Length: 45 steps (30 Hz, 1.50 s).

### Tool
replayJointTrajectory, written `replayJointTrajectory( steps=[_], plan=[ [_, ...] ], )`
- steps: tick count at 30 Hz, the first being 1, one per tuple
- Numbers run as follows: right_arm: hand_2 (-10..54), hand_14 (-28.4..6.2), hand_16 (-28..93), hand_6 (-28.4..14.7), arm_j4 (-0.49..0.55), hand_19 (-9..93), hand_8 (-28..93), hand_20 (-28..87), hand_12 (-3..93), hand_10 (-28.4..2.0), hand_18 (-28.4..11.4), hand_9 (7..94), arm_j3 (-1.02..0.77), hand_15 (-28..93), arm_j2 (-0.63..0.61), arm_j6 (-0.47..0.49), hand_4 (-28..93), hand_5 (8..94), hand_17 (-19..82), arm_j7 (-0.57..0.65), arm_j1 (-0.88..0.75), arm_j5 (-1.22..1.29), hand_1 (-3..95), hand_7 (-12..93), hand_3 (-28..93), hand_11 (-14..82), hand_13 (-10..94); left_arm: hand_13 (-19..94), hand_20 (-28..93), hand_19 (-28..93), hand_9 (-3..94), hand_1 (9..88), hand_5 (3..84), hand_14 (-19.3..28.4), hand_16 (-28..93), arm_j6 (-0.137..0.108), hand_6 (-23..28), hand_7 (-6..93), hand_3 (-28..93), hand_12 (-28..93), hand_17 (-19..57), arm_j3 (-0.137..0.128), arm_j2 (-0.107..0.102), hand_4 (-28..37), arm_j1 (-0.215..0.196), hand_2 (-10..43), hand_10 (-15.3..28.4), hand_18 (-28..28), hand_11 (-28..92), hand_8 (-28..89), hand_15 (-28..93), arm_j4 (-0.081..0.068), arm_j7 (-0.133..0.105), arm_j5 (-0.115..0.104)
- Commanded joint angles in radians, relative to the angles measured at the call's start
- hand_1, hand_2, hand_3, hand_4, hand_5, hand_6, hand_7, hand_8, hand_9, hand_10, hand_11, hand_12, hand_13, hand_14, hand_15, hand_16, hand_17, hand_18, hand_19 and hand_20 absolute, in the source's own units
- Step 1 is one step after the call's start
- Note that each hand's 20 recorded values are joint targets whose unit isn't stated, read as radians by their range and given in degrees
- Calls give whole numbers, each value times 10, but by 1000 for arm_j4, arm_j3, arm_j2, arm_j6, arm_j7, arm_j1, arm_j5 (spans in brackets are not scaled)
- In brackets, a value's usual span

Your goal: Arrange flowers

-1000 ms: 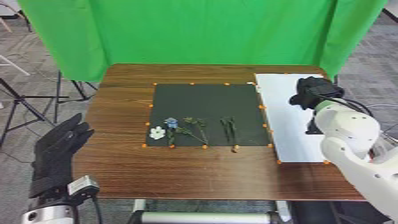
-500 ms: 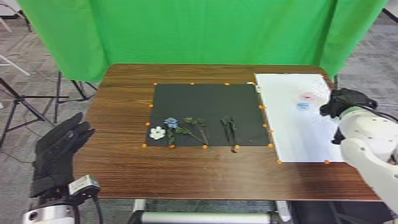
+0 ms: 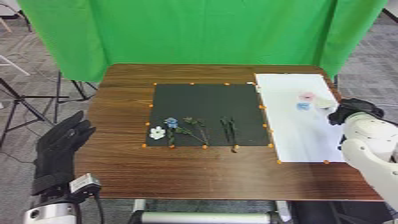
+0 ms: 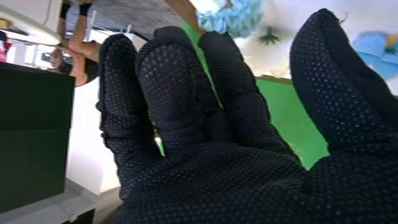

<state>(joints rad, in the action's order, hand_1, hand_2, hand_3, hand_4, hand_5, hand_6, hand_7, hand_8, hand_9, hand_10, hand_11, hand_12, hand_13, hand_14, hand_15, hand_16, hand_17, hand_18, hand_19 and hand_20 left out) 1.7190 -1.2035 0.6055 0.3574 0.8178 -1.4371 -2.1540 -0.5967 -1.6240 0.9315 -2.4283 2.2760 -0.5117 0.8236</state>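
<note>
white flower [image 3: 157, 133] on black mat [image 3: 200, 102], head view

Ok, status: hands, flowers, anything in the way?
Left hand open. Right hand open, by white sheet's right edge. Pink flower, blue flower lying on sheet. Nothing apparent blocking right hand.

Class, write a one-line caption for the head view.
White flower and blue flower on a dark mat; right hand at the edge of a white sheet.

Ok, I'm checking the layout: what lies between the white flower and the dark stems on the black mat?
A blue flower and leafy sprigs lie between the white flower and dark stems, in the head view.
</note>
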Motion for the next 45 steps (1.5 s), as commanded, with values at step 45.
replayJointTrajectory(
  steps=[45],
  plan=[
    [-11, -62, 170, -27, -103, 932, -10, 4, 200, -116, -199, 750, 232, 747, -24, -122, -282, 659, 402, 8, 127, -78, 462, 228, 722, 287, 738, 233, 13, 596, 346, 260, 407, 268, -176, 21, 109, 158, 834, 55, -93, 11, 24, -192, 20, 62, 201, 211, 366, -110, 633, -11, 21, 14]
  ],
)
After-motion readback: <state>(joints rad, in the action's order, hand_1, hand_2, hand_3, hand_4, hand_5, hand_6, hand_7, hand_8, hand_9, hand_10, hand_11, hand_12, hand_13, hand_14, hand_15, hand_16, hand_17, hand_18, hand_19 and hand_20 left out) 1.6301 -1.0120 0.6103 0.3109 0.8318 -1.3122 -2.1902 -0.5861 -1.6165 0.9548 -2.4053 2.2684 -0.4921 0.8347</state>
